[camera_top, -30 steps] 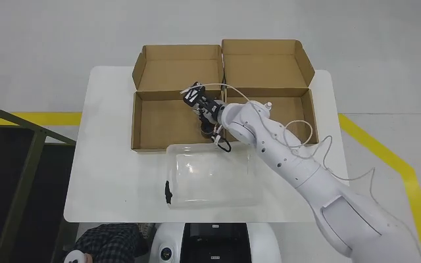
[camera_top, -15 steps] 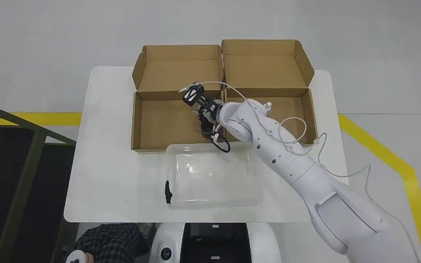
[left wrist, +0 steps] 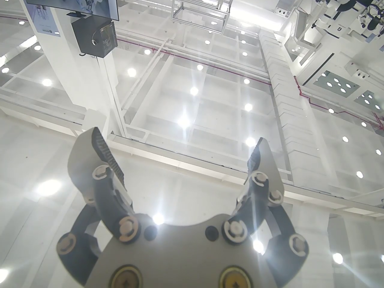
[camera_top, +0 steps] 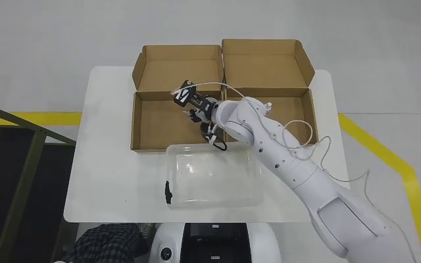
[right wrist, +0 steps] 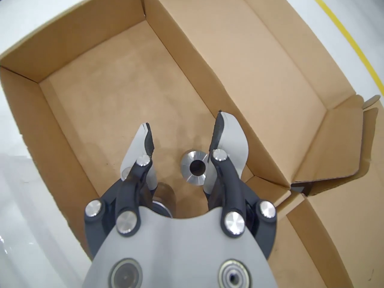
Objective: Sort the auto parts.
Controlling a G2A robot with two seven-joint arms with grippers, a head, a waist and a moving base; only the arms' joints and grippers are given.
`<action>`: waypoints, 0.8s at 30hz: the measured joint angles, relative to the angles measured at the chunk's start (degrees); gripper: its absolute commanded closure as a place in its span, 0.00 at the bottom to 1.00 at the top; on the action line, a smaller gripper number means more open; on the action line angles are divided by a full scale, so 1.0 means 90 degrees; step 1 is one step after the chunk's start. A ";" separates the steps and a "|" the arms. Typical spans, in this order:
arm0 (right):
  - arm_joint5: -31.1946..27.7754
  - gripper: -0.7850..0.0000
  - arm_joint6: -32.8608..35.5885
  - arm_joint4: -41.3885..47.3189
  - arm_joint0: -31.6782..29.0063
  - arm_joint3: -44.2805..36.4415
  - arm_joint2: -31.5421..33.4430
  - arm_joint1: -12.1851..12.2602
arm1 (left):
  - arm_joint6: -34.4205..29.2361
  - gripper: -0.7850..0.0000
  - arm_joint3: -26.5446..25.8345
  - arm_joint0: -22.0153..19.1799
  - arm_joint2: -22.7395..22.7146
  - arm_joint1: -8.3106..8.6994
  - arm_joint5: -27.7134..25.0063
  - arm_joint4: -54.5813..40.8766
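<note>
My right gripper [right wrist: 183,124] hangs open above the floor of the left cardboard box [right wrist: 99,91], near its right wall. A short silver metal sleeve with a dark bore [right wrist: 194,167] stands on the box floor just below the fingers, free of both. A second metal part [right wrist: 163,194] lies beside it, mostly hidden under the gripper's body. In the top view the right gripper [camera_top: 205,125] is over the near right part of the left box [camera_top: 158,125]. My left gripper [left wrist: 180,148] is open, holds nothing and points up at the ceiling.
A second open cardboard box [camera_top: 289,112] adjoins the first on its right. A clear plastic bin [camera_top: 210,174] sits in front of both boxes, with a small black part [camera_top: 168,192] at its left edge. White table [camera_top: 105,164] lies bare to the left.
The right hand has drawn up and to the left, away from the box's near right corner. The boxes and bin have not moved.
</note>
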 measured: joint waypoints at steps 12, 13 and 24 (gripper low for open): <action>-0.0745 0.00 0.0256 -0.0338 -0.1323 -0.2424 0.1224 0.0501 | 0.0000 0.00 0.0000 0.0000 0.0000 0.0000 0.0000 0.0000; -0.0820 0.00 0.0245 -0.0340 -0.1428 -0.2573 0.1327 0.0534 | 0.0000 0.00 0.0000 0.0000 0.0000 0.0000 0.0000 0.0000; -0.1383 0.00 -0.0319 -0.0611 -0.2979 -0.4412 0.2713 0.0918 | 0.0000 0.00 0.0000 0.0000 0.0000 0.0000 0.0000 0.0000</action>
